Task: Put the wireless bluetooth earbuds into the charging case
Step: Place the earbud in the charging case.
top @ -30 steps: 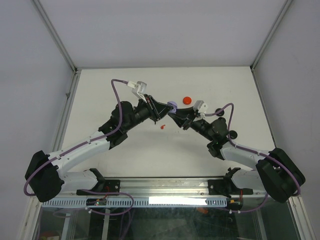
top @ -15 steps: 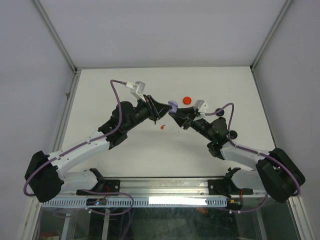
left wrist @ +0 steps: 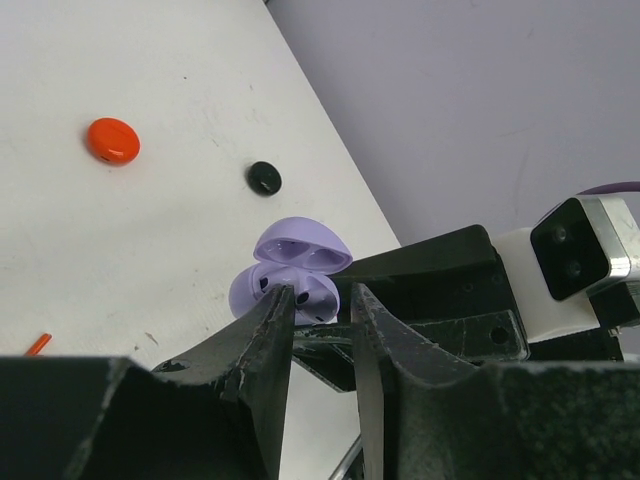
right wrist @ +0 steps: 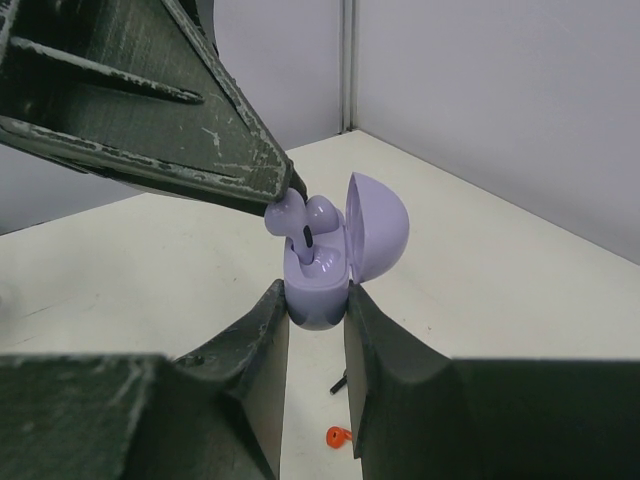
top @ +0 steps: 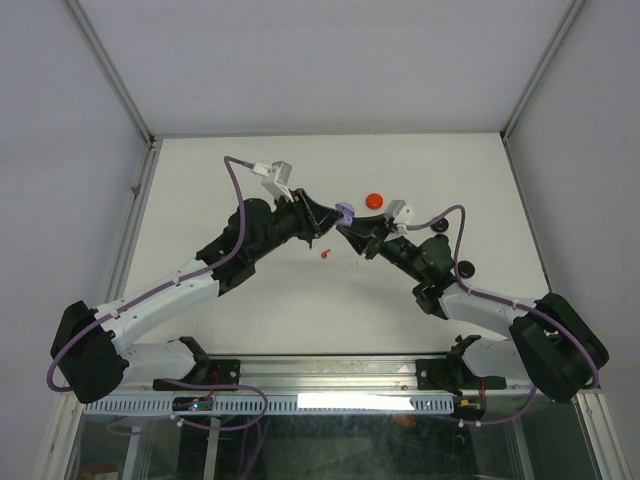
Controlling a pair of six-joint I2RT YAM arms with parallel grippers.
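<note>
Progress stands midway: my right gripper (right wrist: 315,297) clamps the open lavender charging case (right wrist: 378,235) above the table (right wrist: 150,260), one lavender earbud (right wrist: 321,212) sits inside, a second earbud (right wrist: 282,214) is half in at the barely parted tips of my left gripper (left wrist: 322,295), held or not I cannot tell, and a red earbud (right wrist: 338,435) lies loose.

The white, matte, flat tabletop (top: 300,300) has pale metal rails along its left and right edges and plain grey walls rising behind it. A glossy red round disc-shaped case (top: 374,199) lies closed on the far middle of the surface. A small glossy black round disc (left wrist: 264,177) lies to the right of it, apart from it and closer to the right edge. A tiny red stemmed earbud (top: 324,256) lies nearer the table's middle, well apart from both discs. A few faint dark specks mark the white surface.
</note>
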